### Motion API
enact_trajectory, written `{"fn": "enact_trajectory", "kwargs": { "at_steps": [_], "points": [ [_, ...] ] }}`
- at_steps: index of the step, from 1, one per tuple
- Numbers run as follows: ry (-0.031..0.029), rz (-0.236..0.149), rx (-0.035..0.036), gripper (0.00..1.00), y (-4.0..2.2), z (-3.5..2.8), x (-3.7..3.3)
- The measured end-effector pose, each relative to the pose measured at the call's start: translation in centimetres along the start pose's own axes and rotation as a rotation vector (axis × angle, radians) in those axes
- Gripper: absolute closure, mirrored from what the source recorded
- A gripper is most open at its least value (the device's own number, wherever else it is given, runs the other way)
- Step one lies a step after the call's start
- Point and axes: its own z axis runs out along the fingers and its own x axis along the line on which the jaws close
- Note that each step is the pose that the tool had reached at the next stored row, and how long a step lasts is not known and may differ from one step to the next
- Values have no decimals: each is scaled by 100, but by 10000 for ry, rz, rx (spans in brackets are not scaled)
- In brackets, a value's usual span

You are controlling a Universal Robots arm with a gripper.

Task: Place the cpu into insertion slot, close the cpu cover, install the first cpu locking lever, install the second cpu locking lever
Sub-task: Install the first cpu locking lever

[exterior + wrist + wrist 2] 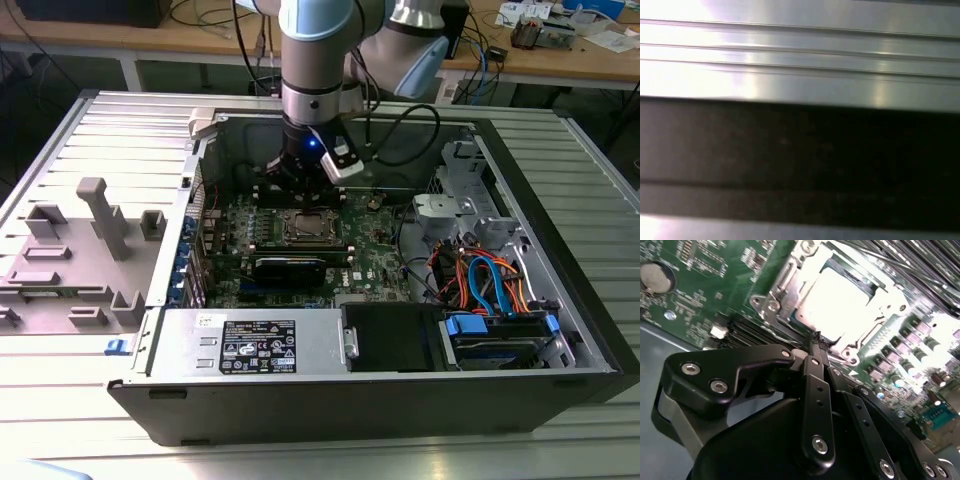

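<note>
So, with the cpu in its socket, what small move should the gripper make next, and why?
Probably a short push along the socket's edge. In the second wrist view the gripper sits low at the rim of the cover, which lies flat around the cpu, so the levers seem to be what remains.

Cpu (842,302): flat square chip, bright silvery top, washed out by glare in the second wrist view. Lies flat, seated in the insertion slot (805,320).

Insertion slot: square socket on the green board, dark rim. In the exterior view it sits mid-board (309,228).

Cpu cover (785,282): silvery-grey metal frame plate lying down around the chip, framing its top. Whether it is latched I cannot tell.

My fingertips point at the socket's near edge, just beside it.
</note>
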Motion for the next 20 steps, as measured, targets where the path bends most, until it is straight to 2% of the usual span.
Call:
{"fn": "enact_trajectory", "kwargs": {
  "at_steps": [12, 15, 17, 19, 20],
  "points": [
    [28, 0, 19, 89, -7, 50, -256],
    [26, -4, 12, 89, 7, 56, -267],
    [13, -2, -49, 89, 12, 55, -263],
    [-21, -3, -98, 89, 17, 17, -250],
    [-24, -1, -90, 89, 14, -12, -244]
  ]
}}
